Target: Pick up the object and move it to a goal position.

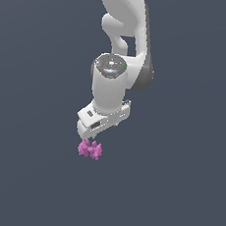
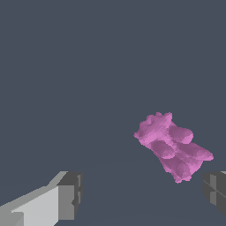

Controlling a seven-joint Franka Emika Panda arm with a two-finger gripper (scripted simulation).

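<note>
The object (image 1: pixel 90 149) is a small magenta-pink knobbly cluster lying on the plain dark grey ground. In the exterior view my white gripper (image 1: pixel 92 138) hangs just above it, tilted, and the hand covers the fingers. In the wrist view the object (image 2: pixel 173 148) lies beyond the fingertips, nearer to the dark right-hand pad (image 2: pixel 215 190) than to the other finger (image 2: pixel 67 198). My gripper (image 2: pixel 141 194) is open, its jaws wide apart with nothing between them. The object touches neither finger.
The arm's white links (image 1: pixel 124 32) rise straight up behind the gripper. Apart from that, only uniform dark grey ground (image 1: pixel 176 191) shows, with no other objects, edges or marker.
</note>
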